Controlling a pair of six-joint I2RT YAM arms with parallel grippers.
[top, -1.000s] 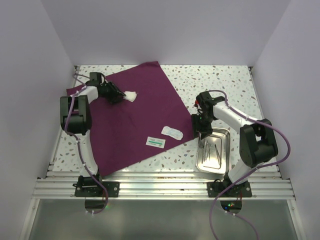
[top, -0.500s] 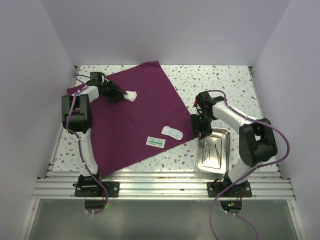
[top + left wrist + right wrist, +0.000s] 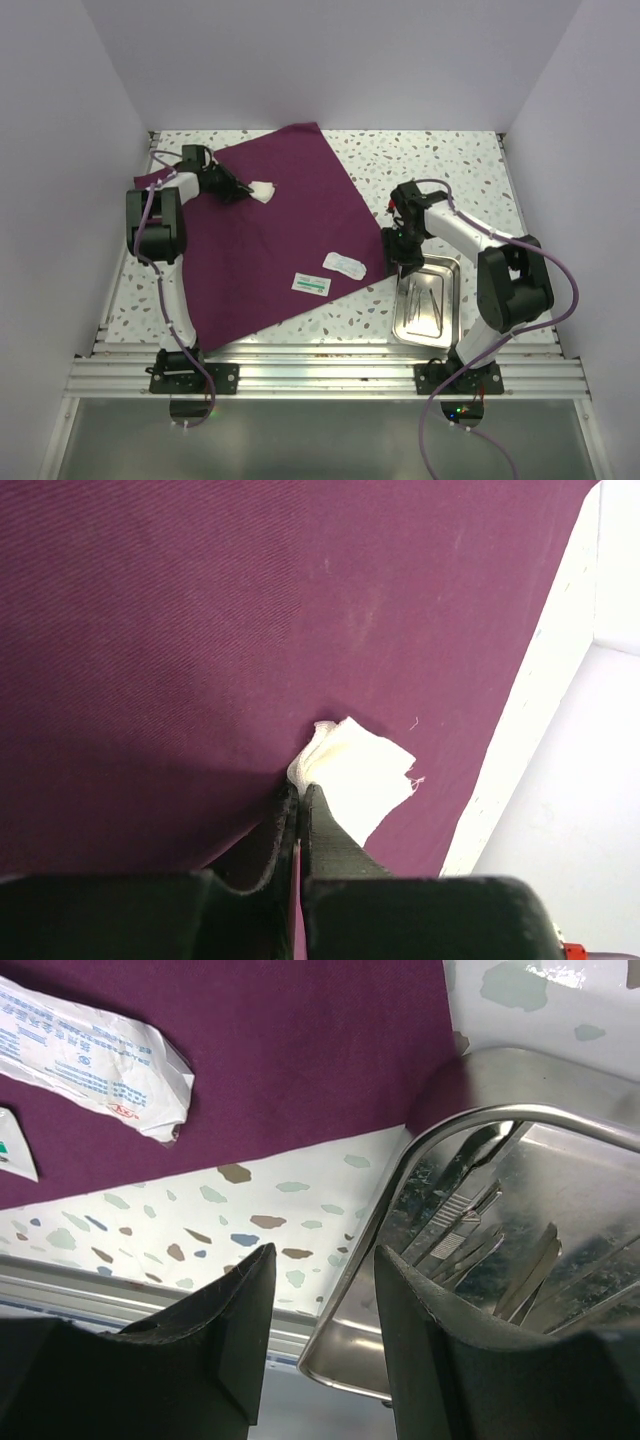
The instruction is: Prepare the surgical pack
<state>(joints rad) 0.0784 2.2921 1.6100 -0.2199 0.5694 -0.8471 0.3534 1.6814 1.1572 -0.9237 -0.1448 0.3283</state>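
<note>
My left tool (image 3: 298, 800) is matt black plastic. The gauze (image 3: 362, 768) is soft, frayed white weave, and the cloth (image 3: 200, 600) is matt, fine-ribbed purple fabric. At the cloth's four o'clock, the steel tray (image 3: 520, 1116) is mirror-glossy. The desk (image 3: 440, 160) is smooth and speckled.

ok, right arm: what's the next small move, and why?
Probably close the right gripper on the tray rim. Its open fingers straddle that rim, one outside over the table, one inside, and the tray sits beside the cloth, not on it, so a grip would let it drag the tray over.
</note>
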